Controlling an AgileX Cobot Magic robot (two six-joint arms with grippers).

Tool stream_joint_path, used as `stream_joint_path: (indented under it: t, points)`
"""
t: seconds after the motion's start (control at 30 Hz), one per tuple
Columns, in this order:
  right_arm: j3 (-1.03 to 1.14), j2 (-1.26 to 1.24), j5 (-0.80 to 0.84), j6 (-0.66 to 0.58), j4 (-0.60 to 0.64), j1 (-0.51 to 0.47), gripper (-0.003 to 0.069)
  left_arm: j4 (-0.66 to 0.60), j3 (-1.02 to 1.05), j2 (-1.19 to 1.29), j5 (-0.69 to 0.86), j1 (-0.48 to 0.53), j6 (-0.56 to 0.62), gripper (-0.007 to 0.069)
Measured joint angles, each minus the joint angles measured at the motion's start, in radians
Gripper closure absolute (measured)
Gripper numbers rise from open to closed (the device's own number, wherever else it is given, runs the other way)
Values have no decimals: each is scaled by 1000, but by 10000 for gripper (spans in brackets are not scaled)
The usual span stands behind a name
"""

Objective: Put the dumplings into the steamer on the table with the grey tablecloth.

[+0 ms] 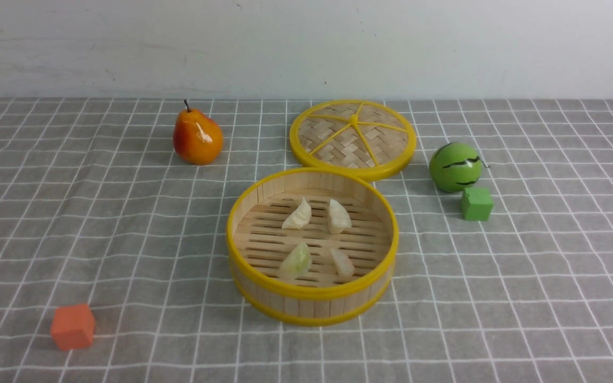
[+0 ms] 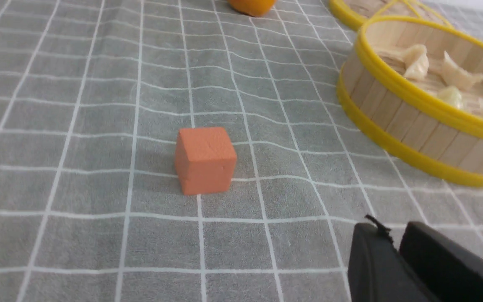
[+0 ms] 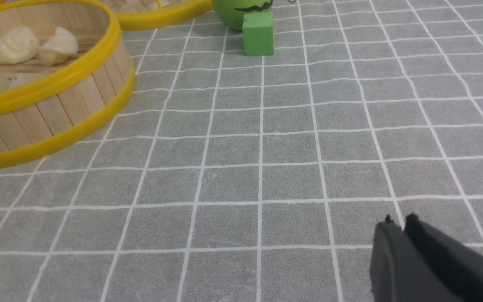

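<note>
Nearest, the left gripper point(image 2: 394, 239) and the right gripper point(image 3: 398, 224) each hover low over the grey tablecloth point(image 1: 524, 276) with white grid lines; the left black finger pair is slightly open and closing, the right pair is pressed together, and both hold nothing. An orange cube point(image 1: 72, 326) sits on the near left of the table point(image 1: 30, 213). Further in, at centre, the round bamboo steamer with yellow rims point(image 1: 312, 306) contains all four dumplings point(image 1: 297, 215) on its slotted floor: pale green and pinkish in front, two cream-white behind. Beyond, a green cube point(image 1: 477, 204) touches a green striped ball point(image 1: 455, 166). Farthest, a woven yellow-rimmed disc point(image 1: 353, 139) and an orange pear point(image 1: 197, 138) stand apart.
</note>
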Motion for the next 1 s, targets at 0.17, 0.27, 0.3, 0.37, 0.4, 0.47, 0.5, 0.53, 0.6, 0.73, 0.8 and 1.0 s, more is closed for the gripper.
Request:
stream_joint_path:
  t: [0.17,0.27,0.3,0.37,0.4,0.47,0.5,0.53,0.6,0.73,0.8,1.0]
  points:
    - [0,0,0,0,0,0,617,-106,6,0,-51,130,176,638]
    - [0,0,0,0,-1,0,617,-126,6,0,-15,140,210,638]
    - [0,0,0,0,-1,0,617,-135,6,0,5,140,216,638]
    - [0,0,0,0,-1,0,616,-138,6,0,45,140,223,638]
    - [0,0,0,0,-1,0,615,-139,8,0,54,140,232,638]
    - [0,0,0,0,-1,0,610,-140,8,0,68,140,266,638]
    - [0,0,0,0,-1,0,609,-140,8,0,69,140,275,638]
    - [0,0,0,0,-1,0,607,-141,8,0,69,140,293,638]
    - [0,0,0,0,-1,0,603,-140,8,0,69,140,309,638]
    - [0,0,0,0,-2,0,598,-141,8,0,70,140,322,638]
    - [0,0,0,0,-1,0,595,-147,8,0,70,140,349,638]
    - [0,0,0,-5,-2,0,586,-166,8,0,70,140,386,638]
